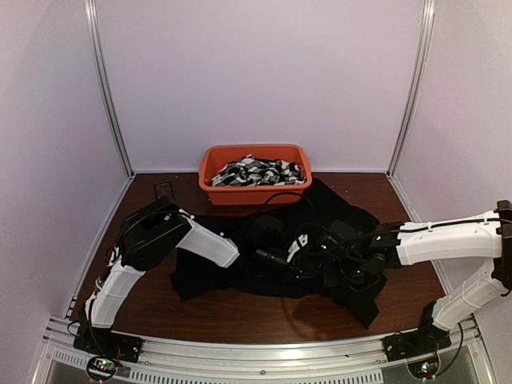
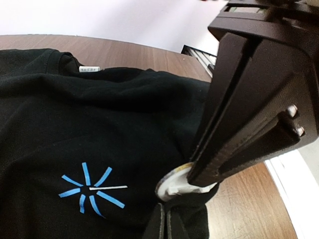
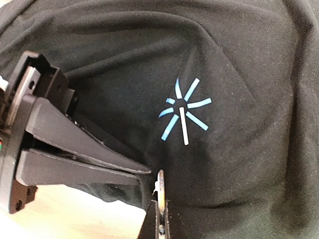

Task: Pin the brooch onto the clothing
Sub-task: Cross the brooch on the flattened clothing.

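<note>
Mostly hidden, the brooch [image 2: 175,185] peeks from the closed right pincer [image 2: 199,178]

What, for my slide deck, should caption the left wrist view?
Right gripper, jaws shut, holds a round brooch beside the blue starburst mark on the black shirt.

The black shirt [image 2: 75,129] is soft, matt knit cloth, finely textured and creased. On it, the light-blue starburst mark [image 2: 89,191] looks like flat, smooth print. The white tag [image 2: 89,69] at the shirt's collar looks woven. The brooch [image 2: 172,183] has a glossy white face and a thin, metallic-looking edge. The right gripper [image 2: 197,175] has 2 dark matt plastic fingers [image 2: 249,124], finely ribbed on 1 face, with 2 shiny metal screws [image 2: 298,130]. Beyond the shirt, the table [image 2: 139,55] shows brown wood grain with a dull sheen. The orange bin [image 1: 256,194] is smooth plastic.
</note>
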`<state>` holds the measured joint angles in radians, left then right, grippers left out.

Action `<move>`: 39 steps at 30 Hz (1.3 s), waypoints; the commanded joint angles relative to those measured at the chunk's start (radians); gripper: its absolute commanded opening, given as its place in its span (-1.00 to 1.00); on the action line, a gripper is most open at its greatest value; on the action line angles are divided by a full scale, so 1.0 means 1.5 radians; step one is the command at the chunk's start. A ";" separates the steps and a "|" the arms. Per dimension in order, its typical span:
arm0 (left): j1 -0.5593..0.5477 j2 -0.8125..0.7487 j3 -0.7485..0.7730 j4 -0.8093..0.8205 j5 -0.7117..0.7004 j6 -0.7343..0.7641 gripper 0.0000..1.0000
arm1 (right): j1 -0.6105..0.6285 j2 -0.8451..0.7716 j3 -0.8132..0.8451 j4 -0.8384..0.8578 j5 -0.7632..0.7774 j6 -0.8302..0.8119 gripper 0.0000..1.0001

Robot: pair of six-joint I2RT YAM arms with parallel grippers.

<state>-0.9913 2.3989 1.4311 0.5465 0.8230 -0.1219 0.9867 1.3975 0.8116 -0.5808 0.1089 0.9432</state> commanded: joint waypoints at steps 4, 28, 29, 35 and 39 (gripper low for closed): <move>0.002 -0.015 0.002 0.013 -0.027 -0.007 -1.00 | 0.012 0.020 0.004 -0.053 0.013 -0.021 -1.00; 0.004 -0.016 -0.008 0.033 -0.031 -0.014 -1.00 | 0.025 0.027 0.047 -0.135 -0.039 -0.076 -1.00; 0.003 -0.015 -0.008 0.034 -0.030 -0.015 -1.00 | 0.025 0.028 0.045 -0.134 -0.043 -0.076 -1.00; 0.003 -0.016 -0.010 0.037 -0.028 -0.015 -1.00 | 0.028 0.035 0.048 -0.126 -0.066 -0.086 -1.00; 0.003 -0.016 -0.010 0.038 -0.028 -0.016 -1.00 | 0.030 0.033 0.048 -0.112 -0.088 -0.091 -1.00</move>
<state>-1.0023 2.3989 1.4231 0.5526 0.8131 -0.1375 1.0107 1.4403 0.8680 -0.7071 0.0639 0.8330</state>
